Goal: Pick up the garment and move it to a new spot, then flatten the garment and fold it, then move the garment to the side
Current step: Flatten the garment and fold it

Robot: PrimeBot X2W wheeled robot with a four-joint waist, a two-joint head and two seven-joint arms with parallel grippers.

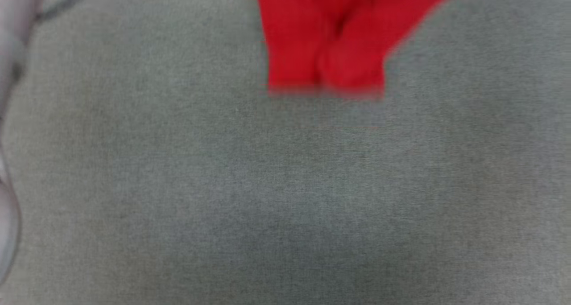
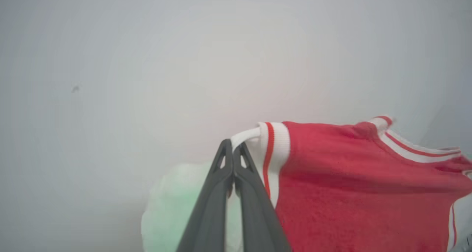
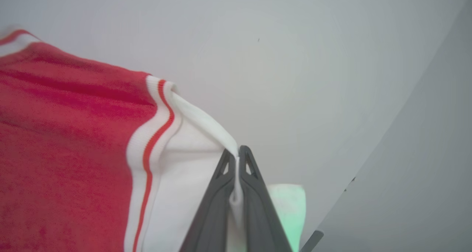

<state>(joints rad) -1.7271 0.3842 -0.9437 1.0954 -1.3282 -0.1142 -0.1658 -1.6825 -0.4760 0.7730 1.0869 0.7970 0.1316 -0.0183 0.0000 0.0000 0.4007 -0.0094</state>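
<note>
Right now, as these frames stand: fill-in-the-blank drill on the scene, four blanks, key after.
1. The left gripper is shut on a ____ sleeve of the red jersey shirt with striped trim.
2. The right gripper is ____ on the shirt's other sleeve.
3. The thin stripe in the white trim beside each sleeve is ____.
4. In the head view, the shirt's lower edge shows against a ____ cloth surface.
Missing words: white; shut; red; grey.

1. Grey woven fabric surface (image 1: 285, 216) spans the head view, evenly lit.
2. Plain pale wall (image 2: 147, 53) behind, both wrist views.
3. Darker grey panel (image 3: 435, 163) at right.
4. Blurred pale-green patch (image 2: 169, 211), unidentifiable.
</note>
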